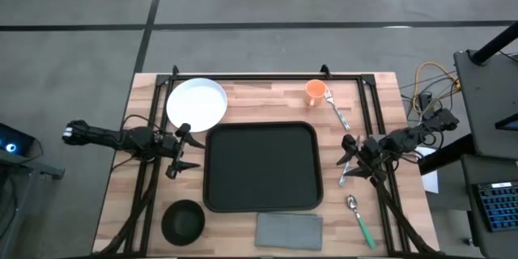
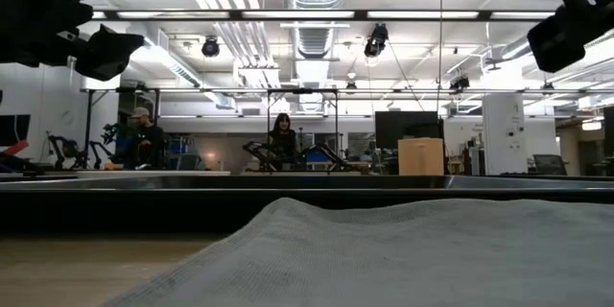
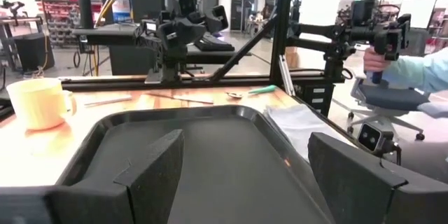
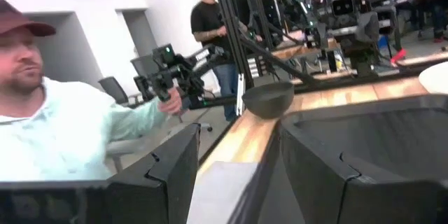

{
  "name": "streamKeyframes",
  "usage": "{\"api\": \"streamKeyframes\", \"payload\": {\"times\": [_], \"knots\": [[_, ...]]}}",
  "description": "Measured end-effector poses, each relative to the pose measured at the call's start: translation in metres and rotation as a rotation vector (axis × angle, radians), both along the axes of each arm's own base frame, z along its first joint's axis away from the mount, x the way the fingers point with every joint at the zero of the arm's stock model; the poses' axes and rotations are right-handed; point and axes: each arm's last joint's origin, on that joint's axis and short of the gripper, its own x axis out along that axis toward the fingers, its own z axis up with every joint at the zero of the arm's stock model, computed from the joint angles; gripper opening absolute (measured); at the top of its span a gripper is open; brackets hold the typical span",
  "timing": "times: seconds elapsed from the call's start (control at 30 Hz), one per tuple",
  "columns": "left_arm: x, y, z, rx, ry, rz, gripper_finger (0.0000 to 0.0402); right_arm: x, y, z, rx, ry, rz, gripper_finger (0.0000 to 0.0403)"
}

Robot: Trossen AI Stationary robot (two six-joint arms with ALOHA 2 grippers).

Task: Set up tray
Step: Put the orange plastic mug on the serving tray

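- Nearest, along the table's front edge, lie a black bowl (image 1: 183, 222), grey napkin (image 1: 289, 231) and green-handled spoon (image 1: 359, 218).
- Centrally sits the empty tray (image 1: 262, 166), flanked by the left gripper (image 1: 180, 153) and right gripper (image 1: 353, 160), both with fingers apart.
- Farthest stand a white plate (image 1: 197, 104) and orange cup (image 1: 316, 91).

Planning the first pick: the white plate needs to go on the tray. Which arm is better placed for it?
Probably left. The left gripper hangs open just below the white plate, beside the tray. The right gripper is across the tray, near the fork.
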Motion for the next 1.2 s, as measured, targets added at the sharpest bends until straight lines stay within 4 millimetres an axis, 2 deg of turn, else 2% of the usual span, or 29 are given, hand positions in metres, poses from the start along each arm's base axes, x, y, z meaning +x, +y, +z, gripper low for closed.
{"api": "streamKeyframes", "payload": {"times": [0.1, 0.43, 0.57, 0.73, 0.9, 1.07, 1.13, 1.2], "knots": [[0.0, 0.0, 0.0, 0.001, 0.001, 0.0, 0.0283, 0.0, 0.0, 0.003, 0.015, -0.028, -0.009, 0.0187], [0.0, 0.0, 0.0, -0.005, 0.001, 0.004, 0.0283, 0.002, -0.007, 0.003, 0.023, -0.019, -0.263, 0.0187], [0.001, 0.003, 0.001, -0.03, 0.003, 0.122, 0.0283, 0.002, -0.012, 0.003, 0.027, -0.012, -0.41, 0.0187], [0.001, 0.008, -0.002, -0.01, 0.015, 0.268, 0.0283, 0.002, -0.015, 0.004, -0.083, -0.036, -0.551, 0.0187], [0.0, 0.008, -0.001, -0.009, 0.015, 0.287, 0.0283, 0.002, -0.016, 0.004, -0.184, -0.05, -0.575, 0.0187], [0.0, 0.008, -0.001, -0.01, 0.016, 0.288, 0.0283, 0.002, -0.018, 0.004, -0.196, -0.048, -0.628, 0.0187], [0.0, 0.008, -0.001, -0.014, 0.014, 0.288, 0.0283, 0.001, -0.019, 0.01, -0.193, -0.053, -0.644, 0.0187], [0.0, 0.008, 0.0, -0.029, 0.009, 0.292, 0.0283, -0.001, -0.022, 0.027, -0.191, -0.058, -0.657, 0.0187]]}}
